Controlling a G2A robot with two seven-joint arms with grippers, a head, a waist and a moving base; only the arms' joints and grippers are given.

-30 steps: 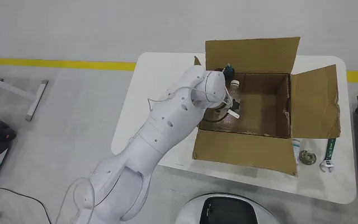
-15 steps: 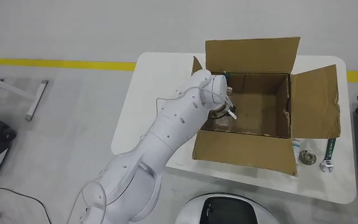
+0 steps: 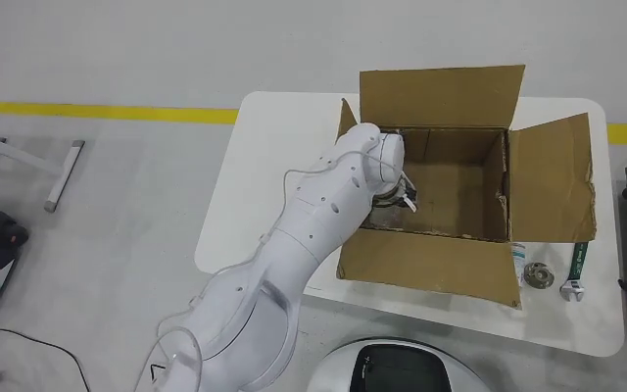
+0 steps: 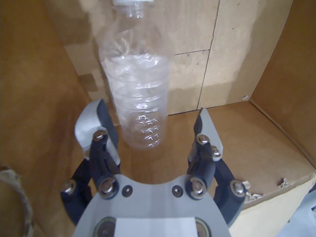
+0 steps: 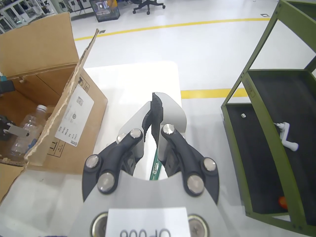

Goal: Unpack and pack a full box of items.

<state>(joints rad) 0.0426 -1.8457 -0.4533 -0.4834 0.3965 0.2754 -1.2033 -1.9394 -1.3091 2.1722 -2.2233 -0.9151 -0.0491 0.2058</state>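
Inside the box [image 3: 460,186] the clear bottle [image 4: 138,87] rests against a wall. We would centre the left gripper [image 4: 151,109], wide open and empty, on its body before closing gently, since thin plastic buckles. The white table [image 3: 274,176] sits on a grey floor [image 3: 118,59]; the right gripper [image 5: 156,104] hangs over it, closed and empty.

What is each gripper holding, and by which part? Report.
Nothing. The left gripper is open by the bottle's base; the right gripper is shut and empty.
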